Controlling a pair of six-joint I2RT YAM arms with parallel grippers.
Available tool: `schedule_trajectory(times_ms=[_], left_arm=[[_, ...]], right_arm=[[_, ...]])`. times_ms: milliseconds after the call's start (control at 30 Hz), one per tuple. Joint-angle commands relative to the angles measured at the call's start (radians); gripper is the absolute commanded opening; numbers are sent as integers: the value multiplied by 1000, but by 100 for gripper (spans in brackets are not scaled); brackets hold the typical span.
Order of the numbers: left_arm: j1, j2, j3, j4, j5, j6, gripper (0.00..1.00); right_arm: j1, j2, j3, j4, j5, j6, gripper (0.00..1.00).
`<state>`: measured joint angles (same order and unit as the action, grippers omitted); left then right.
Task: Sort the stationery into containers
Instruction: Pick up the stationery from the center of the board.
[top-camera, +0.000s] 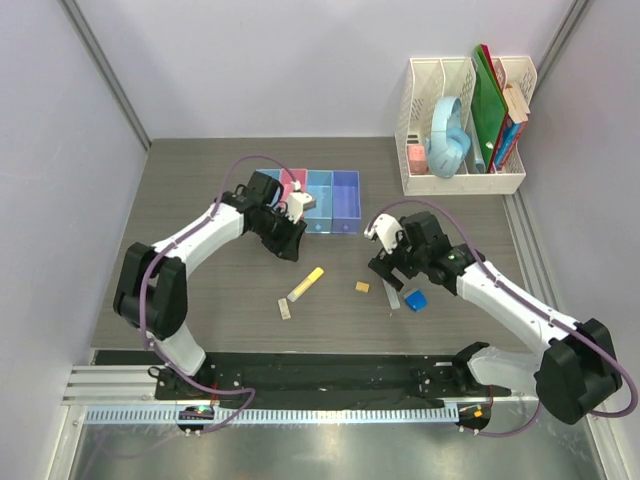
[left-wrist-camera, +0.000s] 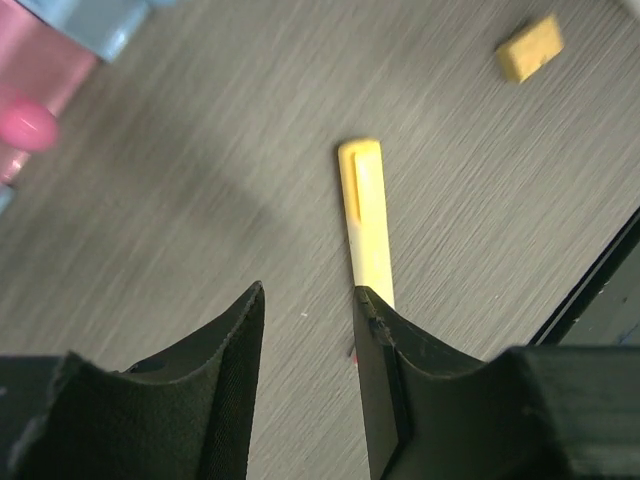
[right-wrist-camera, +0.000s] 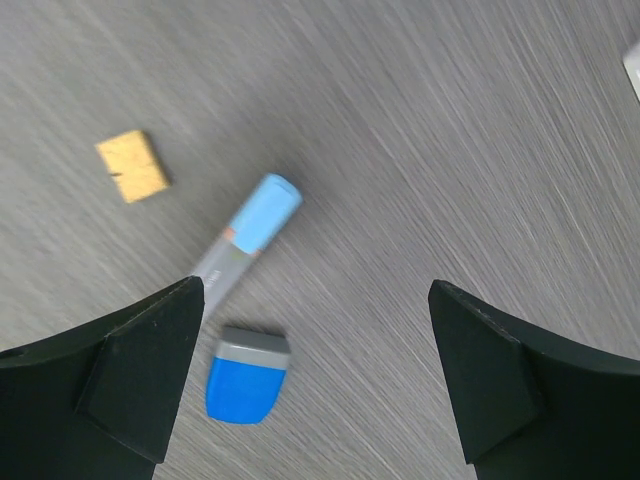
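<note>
- Containers (top-camera: 332, 203): a row of four joined bins, light blue, pink, light blue and purple-blue. They stand toward the far edge of the desk, about mid-width.
- Left gripper (left-wrist-camera: 308, 295): jaws parted with nothing between them, over the desk just near-side of the bins.
- Yellow marker (left-wrist-camera: 366, 215): lies flat at mid-desk, one end passing behind a left fingertip.
- Small beige block (top-camera: 285, 309): toward the near edge, near the marker.
- Tiny orange block (right-wrist-camera: 133, 166): right of the marker and apart from it.
- Right gripper (right-wrist-camera: 315, 290): jaws spread wide and empty, right of centre.
- Pale blue stick (right-wrist-camera: 250, 235): flat on the desk; its grey end, possibly a barrel, is hidden by a finger.
- Blue wedge-shaped piece (right-wrist-camera: 247, 375): has a grey band and lies just beside the stick.
- White file rack (top-camera: 462, 183): far right corner, holding green folders (top-camera: 488, 100).
</note>
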<state>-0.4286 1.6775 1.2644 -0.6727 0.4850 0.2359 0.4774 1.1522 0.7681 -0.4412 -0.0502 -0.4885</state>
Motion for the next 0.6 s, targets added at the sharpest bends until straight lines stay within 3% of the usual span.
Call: schedule_trajectory(times_ms=[0,300,567], left_arm=[[-22,-47,-54,1,-51,42,42],[-79,-102,-138,-11,-36,52,43],[-84,-162,-180,-117,-3,128,43]], right_arm=[[84,1,0,25,38,-13,100],[136,43,3,22,-11,-27,100],[185,173,39,21,-71,-53,99]])
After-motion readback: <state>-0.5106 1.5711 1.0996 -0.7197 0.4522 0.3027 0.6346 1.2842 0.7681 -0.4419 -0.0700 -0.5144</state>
